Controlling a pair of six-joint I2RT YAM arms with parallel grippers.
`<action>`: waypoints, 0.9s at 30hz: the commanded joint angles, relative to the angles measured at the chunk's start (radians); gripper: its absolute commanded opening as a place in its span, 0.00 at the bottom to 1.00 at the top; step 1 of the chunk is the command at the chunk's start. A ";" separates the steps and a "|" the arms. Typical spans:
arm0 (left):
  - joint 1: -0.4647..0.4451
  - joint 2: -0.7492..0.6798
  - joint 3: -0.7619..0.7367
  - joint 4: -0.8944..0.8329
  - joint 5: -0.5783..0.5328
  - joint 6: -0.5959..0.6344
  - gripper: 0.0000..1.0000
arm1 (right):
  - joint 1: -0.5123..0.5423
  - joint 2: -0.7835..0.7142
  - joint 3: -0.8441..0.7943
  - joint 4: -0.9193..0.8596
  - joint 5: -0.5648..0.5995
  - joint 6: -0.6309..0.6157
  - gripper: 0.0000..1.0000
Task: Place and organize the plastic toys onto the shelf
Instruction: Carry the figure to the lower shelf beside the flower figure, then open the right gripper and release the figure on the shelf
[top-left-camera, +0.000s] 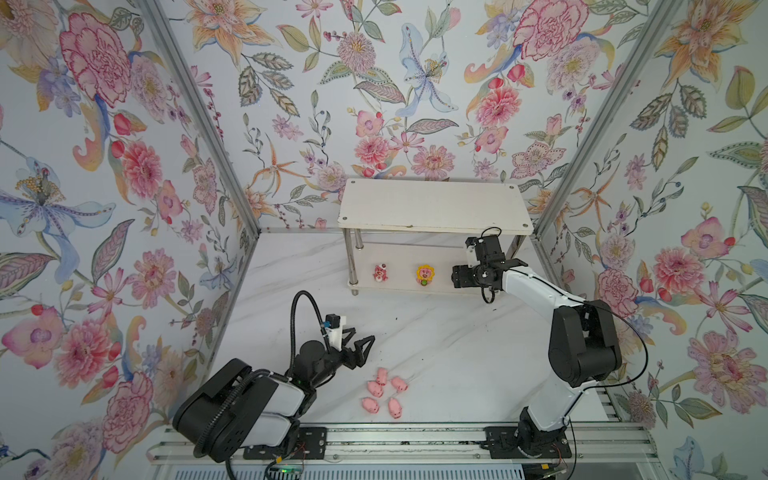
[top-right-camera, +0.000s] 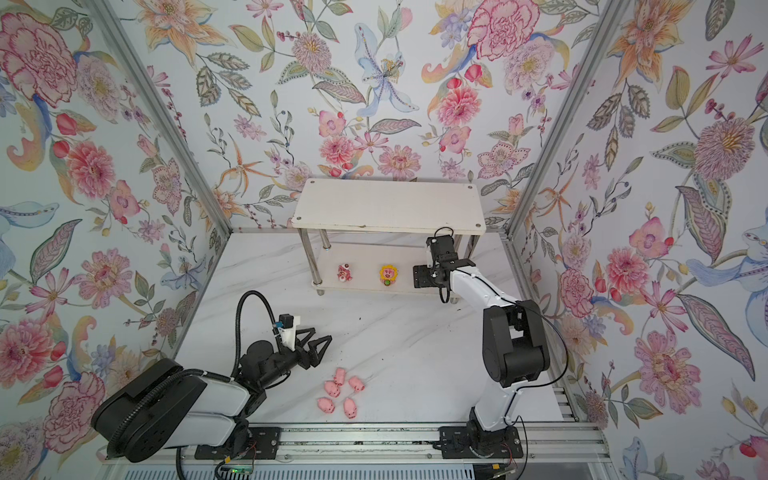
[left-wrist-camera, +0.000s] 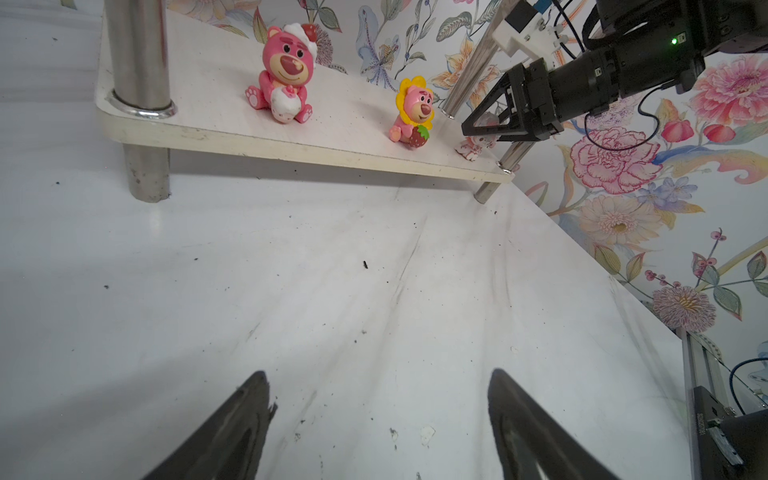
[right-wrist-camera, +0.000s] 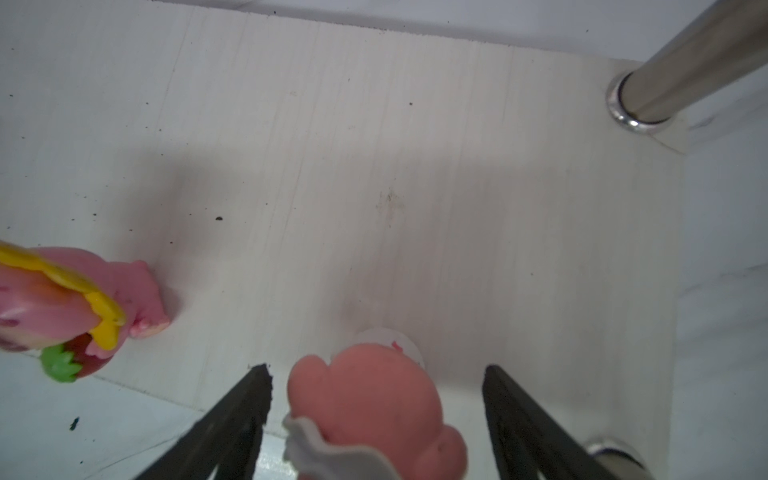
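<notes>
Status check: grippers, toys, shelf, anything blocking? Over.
Both grippers open: left gripper empty over table, right gripper straddling pink-and-white plastic figurine on lower tier of white two-tier shelf. Five pink plastic pigs on table. Nothing blocking; yellow-petalled figurine stands clear alongside.

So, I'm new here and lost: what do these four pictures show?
It is two robot arms on a rail, each ending in a two-finger gripper. Two pictures come from two cameras overhead and look nearly alike; the other two come from cameras on the arms' wrists. On the white table lie five pink pigs. The two-tier shelf holds a pink bear, a yellow-petalled figure and a pink-and-white toy on its lower tier. The right gripper is open around that last toy, not touching it. The left gripper is open and empty, beside the pigs. Nothing is held.
</notes>
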 joint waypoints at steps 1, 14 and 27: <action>0.012 0.007 0.002 0.039 0.017 -0.004 0.83 | -0.008 -0.040 0.002 -0.016 0.019 0.003 0.86; 0.013 -0.030 -0.010 0.030 0.017 -0.004 0.83 | -0.005 -0.299 -0.195 -0.010 -0.021 0.043 0.99; 0.012 -0.030 -0.001 -0.023 -0.026 0.026 0.81 | 0.374 -0.679 -0.595 0.010 0.204 0.261 0.99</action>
